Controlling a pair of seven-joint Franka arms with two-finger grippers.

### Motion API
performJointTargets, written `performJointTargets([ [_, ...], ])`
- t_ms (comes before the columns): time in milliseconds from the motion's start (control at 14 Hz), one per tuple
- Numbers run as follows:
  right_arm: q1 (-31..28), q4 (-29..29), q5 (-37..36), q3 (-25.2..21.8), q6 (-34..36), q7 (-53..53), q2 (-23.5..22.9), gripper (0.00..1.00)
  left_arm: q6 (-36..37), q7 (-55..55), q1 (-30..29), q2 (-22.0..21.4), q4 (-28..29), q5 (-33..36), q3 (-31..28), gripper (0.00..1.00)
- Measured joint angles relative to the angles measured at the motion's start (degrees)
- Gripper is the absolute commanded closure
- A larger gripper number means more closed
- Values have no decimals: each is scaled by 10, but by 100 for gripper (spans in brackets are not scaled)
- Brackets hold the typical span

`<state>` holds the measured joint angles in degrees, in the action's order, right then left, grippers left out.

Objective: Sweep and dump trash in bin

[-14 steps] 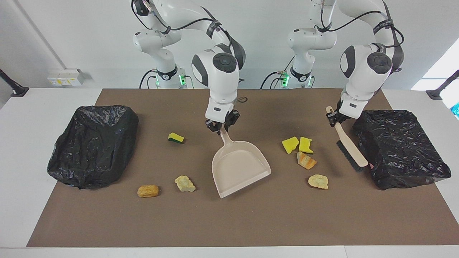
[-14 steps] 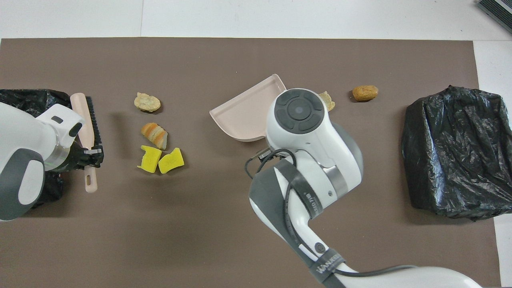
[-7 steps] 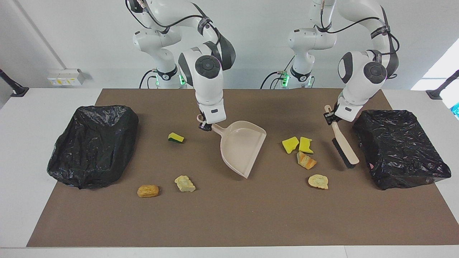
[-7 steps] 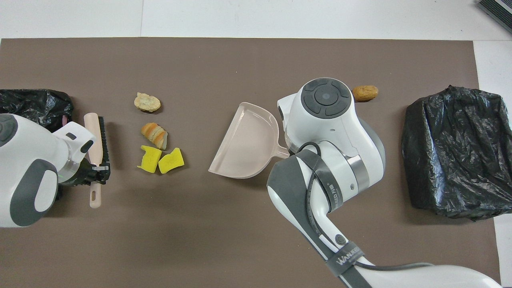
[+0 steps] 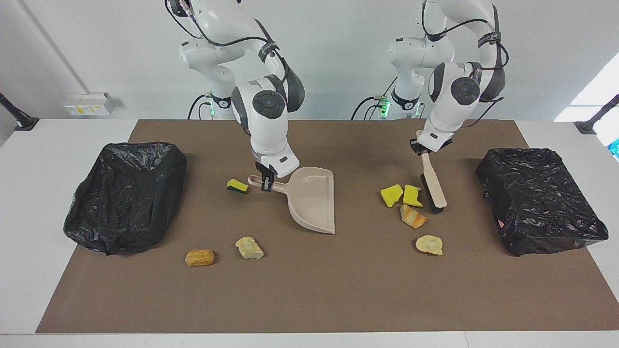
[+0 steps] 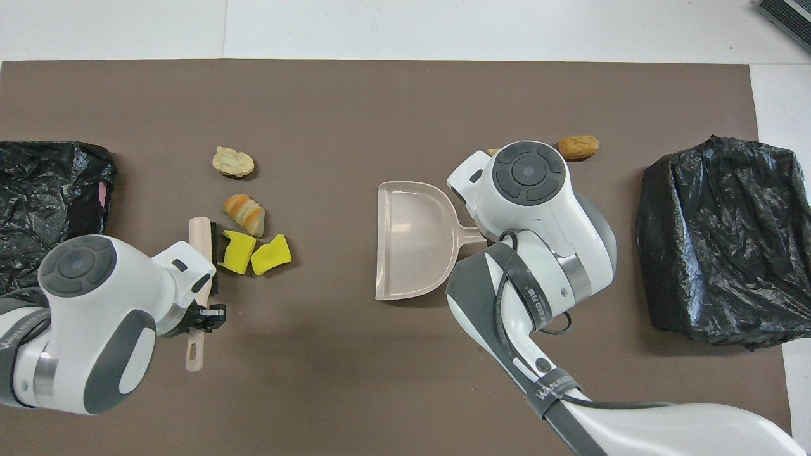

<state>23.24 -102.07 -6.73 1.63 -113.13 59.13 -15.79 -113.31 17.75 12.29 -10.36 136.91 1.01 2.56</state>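
The left gripper [image 5: 420, 147] pinches the brush [image 5: 432, 186] just beside the two yellow sponge pieces [image 5: 401, 195]. The right gripper [image 5: 266, 183] pinches the dustpan [image 5: 312, 198], whose open mouth faces this trash. In the facing view, the next move is a sweep toward nine o'clock; the bins [image 5: 126, 193] come later.

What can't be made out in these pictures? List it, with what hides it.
- Overhead view: yellow-green sponge hidden, cream chunk nearly hidden, under the right arm.
- Overhead view: right claw hidden by its own wrist.
- Overhead view: black bin at the left arm's end cut off by the edge.
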Motion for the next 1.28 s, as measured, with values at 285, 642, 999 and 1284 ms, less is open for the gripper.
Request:
performJointTargets([
  [285, 3, -4, -12, 0, -10, 0, -2, 100, -48, 88, 69, 0, 21, -39, 2, 100],
  [642, 21, -5, -13, 0, -27, -11, -8, 100, -137, 166, 157, 15, 24, -72, 2, 100],
  [999, 29, -8, -13, 0, -43, -31, -19, 100, -172, 155, 207, 38, 0, -74, 3, 100],
  [1284, 29, -8, -13, 1, -44, -32, -20, 100, -170, 155, 235, 47, -35, -82, 3, 100],
])
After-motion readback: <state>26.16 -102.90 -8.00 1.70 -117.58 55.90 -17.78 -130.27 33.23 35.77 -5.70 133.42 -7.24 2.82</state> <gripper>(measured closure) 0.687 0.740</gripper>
